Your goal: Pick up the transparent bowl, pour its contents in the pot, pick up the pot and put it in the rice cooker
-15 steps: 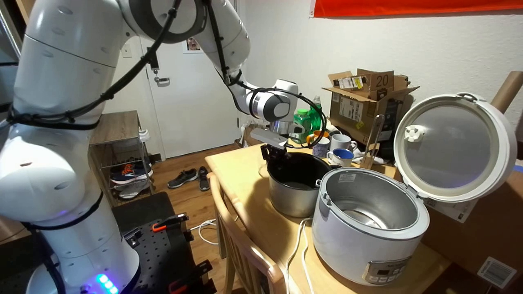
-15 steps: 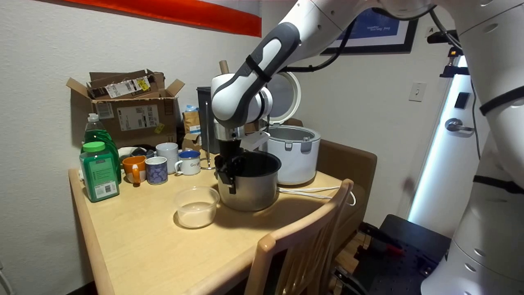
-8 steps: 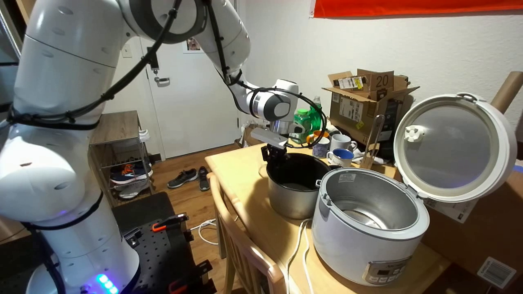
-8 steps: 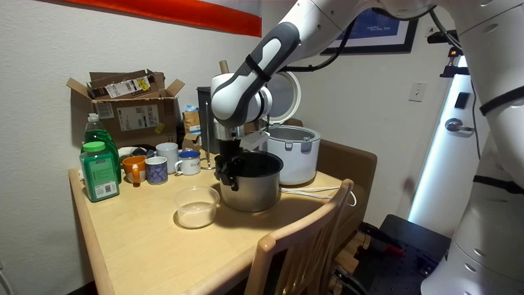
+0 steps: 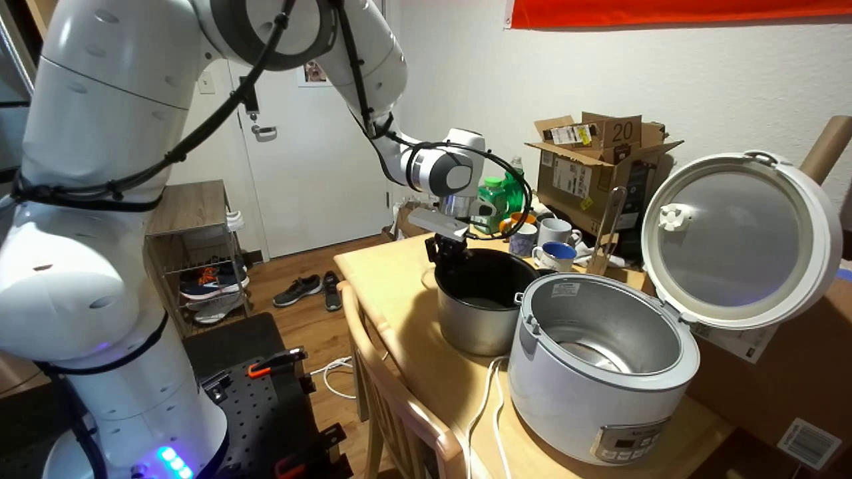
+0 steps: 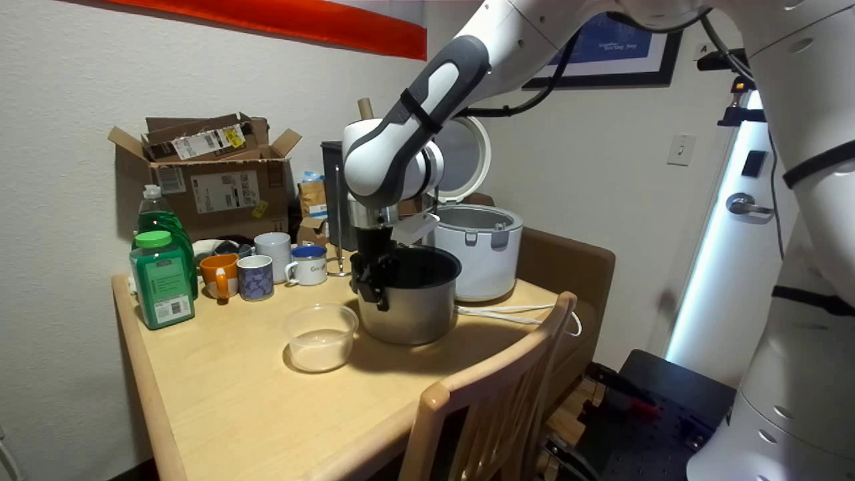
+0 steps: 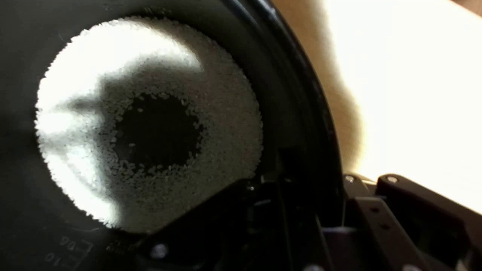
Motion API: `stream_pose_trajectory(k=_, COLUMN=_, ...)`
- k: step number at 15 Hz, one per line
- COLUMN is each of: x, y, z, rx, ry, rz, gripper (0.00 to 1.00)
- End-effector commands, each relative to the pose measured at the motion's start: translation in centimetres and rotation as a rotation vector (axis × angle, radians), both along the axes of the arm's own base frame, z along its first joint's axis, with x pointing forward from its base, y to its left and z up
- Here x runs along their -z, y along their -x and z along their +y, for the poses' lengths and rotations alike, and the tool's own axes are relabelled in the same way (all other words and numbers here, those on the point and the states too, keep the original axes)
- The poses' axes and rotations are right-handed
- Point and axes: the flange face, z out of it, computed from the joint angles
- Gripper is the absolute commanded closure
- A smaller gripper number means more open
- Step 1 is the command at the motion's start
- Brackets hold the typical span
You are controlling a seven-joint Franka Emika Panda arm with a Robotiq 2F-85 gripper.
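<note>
A dark grey metal pot [image 6: 413, 317] stands upright on a pale wooden table [image 6: 227, 407], and my gripper [image 7: 320, 192] is clamped on its wall. In the wrist view the fingers [image 7: 380, 222] straddle that wall, one inside the pot and its partner outside, drawn in narrow with the metal between them, so the pot is what I hold.

The relation that matters is this: I have the pot by the edge facing away from the rice cooker [image 5: 586, 406], and nearly the whole width of the pot lies between my fingers and the cooker. The pot is round, with no long side to line up; its axis runs straight up. In both exterior views the cooker is just beside it; whether they touch I cannot tell. The lid [image 5: 742, 243] is raised and tipped back on the cooker's far side, leaving the mouth facing upward.

Inside the pot, pale rice [image 7: 229, 124] rings a dark middle. The transparent bowl [image 6: 322, 347] sits on the table near the pot, on my gripper's side, with nothing gripping it. I judge the pouring done and the lift next.

I expect to raise the pot until its base clears the cooker's rim, then carry it across, the pot leading and my fingers trailing. Held by one edge, it will probably sag on the cooker side, so I would go slowly.
</note>
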Motion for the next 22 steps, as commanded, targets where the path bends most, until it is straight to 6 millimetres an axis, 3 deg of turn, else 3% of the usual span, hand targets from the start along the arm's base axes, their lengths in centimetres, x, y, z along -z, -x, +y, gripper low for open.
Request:
stream_pose_trajectory(k=1, x=-2.8, y=-0.2, z=0.4, rx=-0.012, ry=0.038, rz=-0.016, gripper=0.98)
stream_pose_trajectory(k=11, x=-5.4, y=-0.8, z=1.2, rx=-0.058, ry=0.057, rz=-0.052, gripper=0.98)
stream_pose_trajectory(k=22, x=-1.7, y=-2.8, z=0.7, rx=-0.082, ry=-0.003, rz=-0.022, gripper=0.98)
